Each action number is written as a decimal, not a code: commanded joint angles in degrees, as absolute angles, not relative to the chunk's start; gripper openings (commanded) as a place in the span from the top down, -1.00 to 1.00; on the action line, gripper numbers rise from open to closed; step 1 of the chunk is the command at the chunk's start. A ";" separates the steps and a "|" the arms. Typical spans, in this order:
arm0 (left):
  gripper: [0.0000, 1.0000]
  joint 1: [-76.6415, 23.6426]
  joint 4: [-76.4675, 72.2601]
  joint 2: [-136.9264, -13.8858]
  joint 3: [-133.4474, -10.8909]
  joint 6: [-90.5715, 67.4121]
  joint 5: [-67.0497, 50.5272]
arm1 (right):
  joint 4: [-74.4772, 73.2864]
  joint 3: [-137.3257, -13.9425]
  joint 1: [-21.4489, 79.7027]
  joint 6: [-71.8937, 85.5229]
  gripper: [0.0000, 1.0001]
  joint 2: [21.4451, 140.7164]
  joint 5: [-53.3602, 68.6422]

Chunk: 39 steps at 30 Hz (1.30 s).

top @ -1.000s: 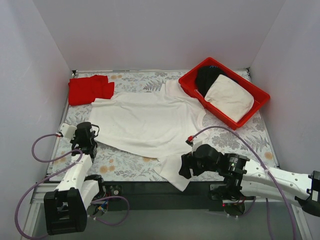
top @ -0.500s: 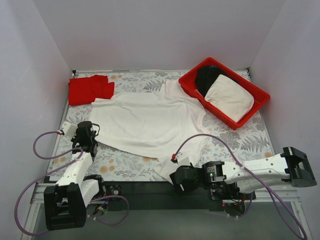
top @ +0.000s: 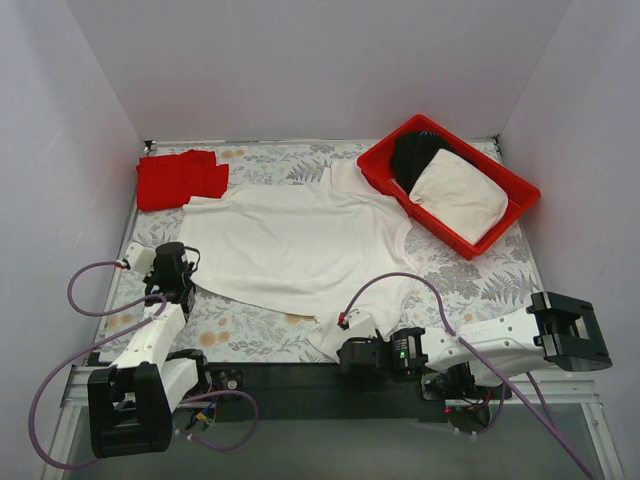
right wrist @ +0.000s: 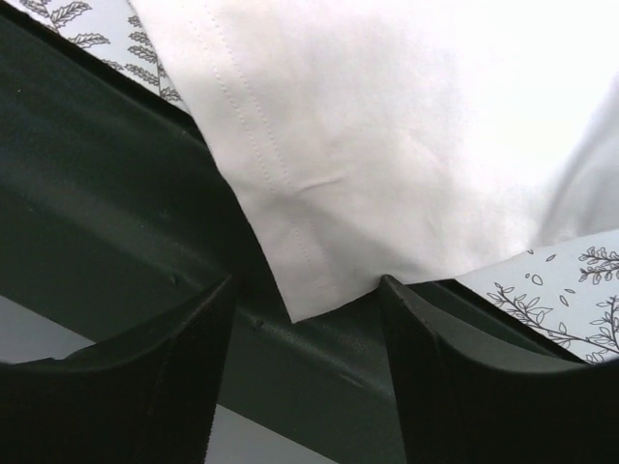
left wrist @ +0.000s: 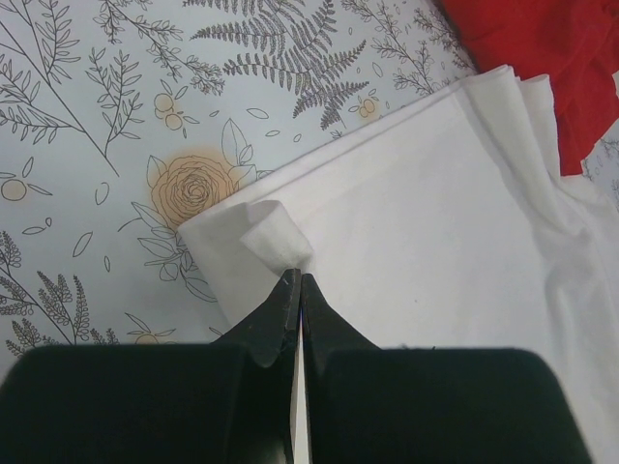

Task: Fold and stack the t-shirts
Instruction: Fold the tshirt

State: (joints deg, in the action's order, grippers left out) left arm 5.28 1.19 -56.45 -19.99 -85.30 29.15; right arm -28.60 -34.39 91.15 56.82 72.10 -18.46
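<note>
The white t-shirt [top: 300,240] lies spread flat across the middle of the flowered table, with one sleeve reaching over the near edge. My left gripper [top: 172,272] is shut on the shirt's left corner; in the left wrist view a small fold of white cloth [left wrist: 276,237] is pinched at the tips of the gripper [left wrist: 295,277]. My right gripper [top: 352,355] is low at the near edge and open. The sleeve's hemmed corner [right wrist: 309,290] hangs between its fingers [right wrist: 208,319] without touching them. The red t-shirt [top: 180,178] lies folded at the back left.
A red plastic tray [top: 520,195] at the back right holds a black garment [top: 412,155] and a folded off-white one [top: 460,195]. The dark front rail [right wrist: 116,193] of the table runs under the right gripper. White walls close in on three sides.
The right arm has swung left and down to the near edge, bringing its open fingers around the hanging sleeve corner, and its jaws have narrowed a little. The left gripper has stayed put.
</note>
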 commanded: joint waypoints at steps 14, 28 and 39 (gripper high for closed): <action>1.00 5.27 0.35 -55.28 -21.18 -84.20 29.44 | -37.07 -38.75 91.67 58.97 0.97 73.67 -21.44; 1.00 5.19 2.28 -50.89 -21.18 -83.76 29.00 | -44.65 -50.00 88.86 50.89 0.97 62.05 -39.72; 1.00 5.10 4.30 -45.54 -20.21 -85.78 23.21 | -50.18 -56.34 88.94 42.37 0.97 57.75 -35.25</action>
State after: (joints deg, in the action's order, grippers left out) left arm 5.28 2.59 -47.72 -19.99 -84.90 25.23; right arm -46.96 -53.06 88.88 45.04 60.03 -34.89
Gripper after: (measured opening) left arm 0.012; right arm 0.022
